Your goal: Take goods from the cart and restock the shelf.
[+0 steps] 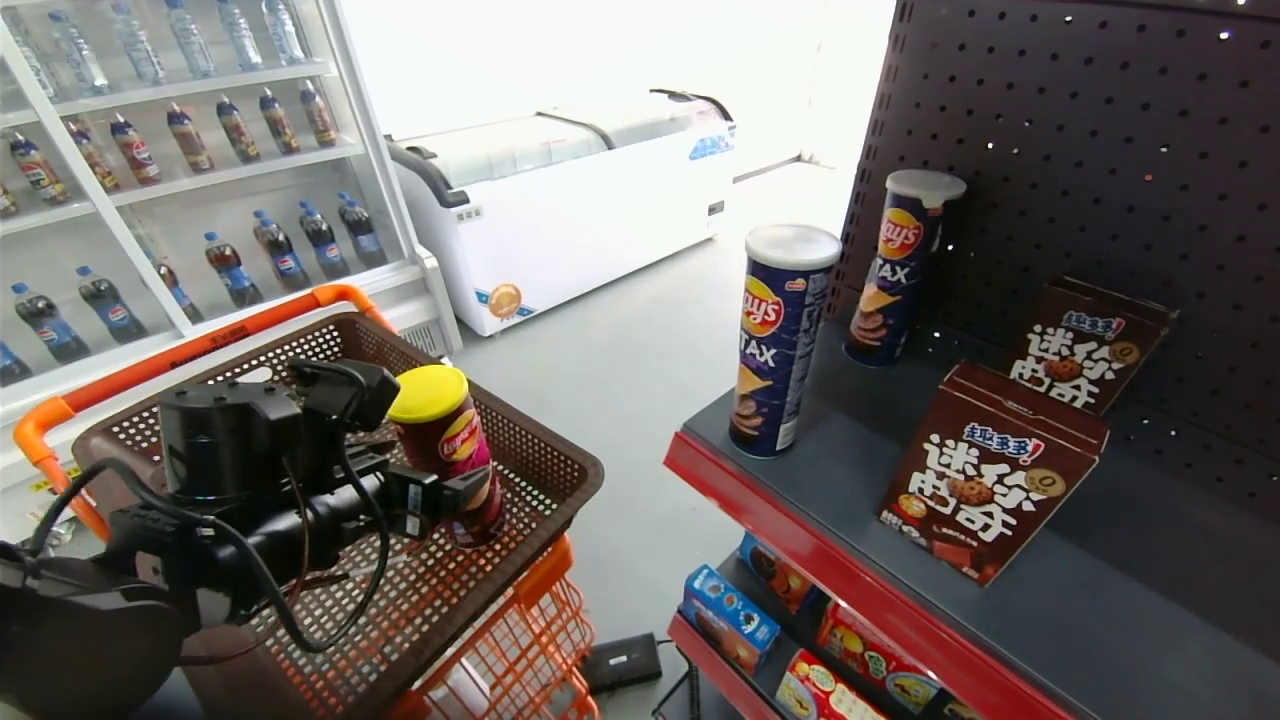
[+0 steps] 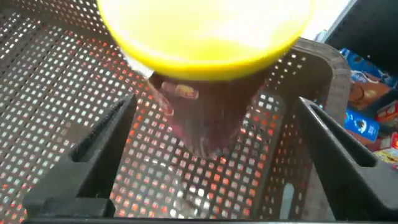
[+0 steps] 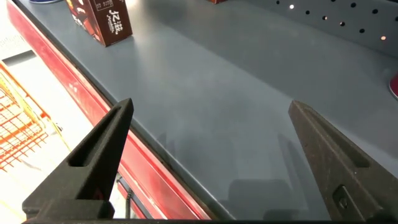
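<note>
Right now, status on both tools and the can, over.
Left tool open, straddling the yellow-lidded can in the brown basket. Right tool open over the shelf. No obstruction seen.

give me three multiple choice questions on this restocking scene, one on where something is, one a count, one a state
1. Where does the yellow-lidded chips can stand?
A) in the brown basket
B) on the freezer
C) on the floor

2. How many blue chips cans stand on the top shelf?
A) one
B) two
C) four

3. How are the left gripper and its fingers set?
A) shut on nothing
B) open, one finger on each side of the can
C) open above the shelf

Answers:
1 A: the can stands upright on the basket's perforated floor.
2 B: one stands near the red front edge, and one by the pegboard.
3 B: the left wrist view shows a gap between each finger and the can.
</note>
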Controlling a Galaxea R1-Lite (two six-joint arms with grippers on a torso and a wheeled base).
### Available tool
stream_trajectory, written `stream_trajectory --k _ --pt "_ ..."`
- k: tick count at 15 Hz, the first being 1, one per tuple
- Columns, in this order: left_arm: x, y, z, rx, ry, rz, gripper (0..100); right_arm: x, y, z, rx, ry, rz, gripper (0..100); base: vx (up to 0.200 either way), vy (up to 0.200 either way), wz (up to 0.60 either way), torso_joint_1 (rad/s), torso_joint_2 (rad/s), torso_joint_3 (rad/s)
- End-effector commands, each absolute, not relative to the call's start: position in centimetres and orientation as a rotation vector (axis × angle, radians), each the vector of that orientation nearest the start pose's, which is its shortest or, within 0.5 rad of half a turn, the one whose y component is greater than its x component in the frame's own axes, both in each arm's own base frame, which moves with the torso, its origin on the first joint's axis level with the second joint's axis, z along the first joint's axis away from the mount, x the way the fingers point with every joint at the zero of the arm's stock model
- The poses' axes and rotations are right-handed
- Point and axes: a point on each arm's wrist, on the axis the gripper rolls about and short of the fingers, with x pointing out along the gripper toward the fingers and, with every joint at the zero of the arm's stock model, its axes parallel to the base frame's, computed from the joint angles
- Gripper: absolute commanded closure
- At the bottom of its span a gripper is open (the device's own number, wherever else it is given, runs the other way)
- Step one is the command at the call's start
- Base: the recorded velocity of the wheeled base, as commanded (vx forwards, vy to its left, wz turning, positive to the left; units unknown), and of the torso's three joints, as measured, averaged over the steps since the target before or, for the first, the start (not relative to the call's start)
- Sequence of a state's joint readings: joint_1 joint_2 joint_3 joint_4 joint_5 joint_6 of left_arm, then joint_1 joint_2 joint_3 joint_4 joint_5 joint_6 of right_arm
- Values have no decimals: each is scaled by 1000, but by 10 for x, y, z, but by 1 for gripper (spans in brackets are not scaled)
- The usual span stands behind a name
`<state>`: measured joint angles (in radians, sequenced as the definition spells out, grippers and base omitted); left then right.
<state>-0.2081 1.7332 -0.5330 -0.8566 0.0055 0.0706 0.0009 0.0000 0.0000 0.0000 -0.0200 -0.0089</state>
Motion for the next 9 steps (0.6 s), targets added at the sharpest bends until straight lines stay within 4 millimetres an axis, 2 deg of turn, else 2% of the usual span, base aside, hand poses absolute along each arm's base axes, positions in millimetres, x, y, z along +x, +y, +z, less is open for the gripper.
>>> stream_trajectory --k 1,6,9 --pt "287 -61 102 111 369 -205 0 -23 0 75 -9 0 -18 0 0 0 0 0 0 0" --pt "306 -64 90 95 252 -199 0 -23 0 75 -9 0 -18 0 0 0 0 0 0 0" --pt "312 -65 83 93 238 -197 0 -23 0 75 -9 0 -18 0 0 0 0 0 0 0"
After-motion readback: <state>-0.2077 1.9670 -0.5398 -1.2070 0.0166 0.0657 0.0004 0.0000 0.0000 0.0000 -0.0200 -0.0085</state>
